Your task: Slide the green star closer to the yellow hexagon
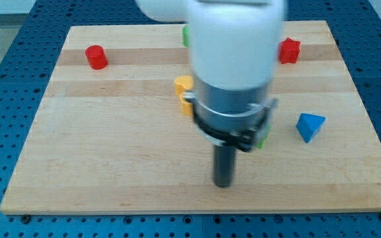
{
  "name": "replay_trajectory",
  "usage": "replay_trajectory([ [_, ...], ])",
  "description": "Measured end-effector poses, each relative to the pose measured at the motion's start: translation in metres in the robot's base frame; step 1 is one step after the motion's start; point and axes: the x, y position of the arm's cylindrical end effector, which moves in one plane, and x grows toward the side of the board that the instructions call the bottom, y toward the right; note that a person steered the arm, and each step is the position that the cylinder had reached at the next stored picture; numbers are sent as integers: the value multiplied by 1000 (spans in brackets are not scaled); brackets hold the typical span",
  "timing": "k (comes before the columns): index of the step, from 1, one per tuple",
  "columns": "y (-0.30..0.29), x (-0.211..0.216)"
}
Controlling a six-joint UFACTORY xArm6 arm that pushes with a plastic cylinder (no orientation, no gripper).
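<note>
Blue pegboard frames the wooden counter (111, 165), and the arm's pale body fills the middle of the view. My tip (223, 184) rests on the wood near the view's bottom, below the arm's collar. This end effector is a plain rod (nothing on it to spread or pinch). Only a green sliver of the green star (264, 137) peeks out at the collar's right edge, up and right of the tip. An orange-yellow hexagon (184, 94) shows at the collar's left, partly hidden. A blue wedge-like block (309, 126) sits right, a red star (289, 50) top right, a red block (96, 57) top left, and a green scrap (186, 34) near the top edge.
</note>
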Motion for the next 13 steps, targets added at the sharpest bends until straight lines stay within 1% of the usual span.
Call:
replay_trajectory([
  [1, 55, -38],
  [2, 55, -41],
  [3, 41, -52],
  [4, 25, -98],
  [5, 25, -145],
  [6, 28, -126],
  [7, 63, -97],
  [8, 87, -120],
  [9, 83, -163],
  [11, 55, -165],
  [13, 2, -172],
])
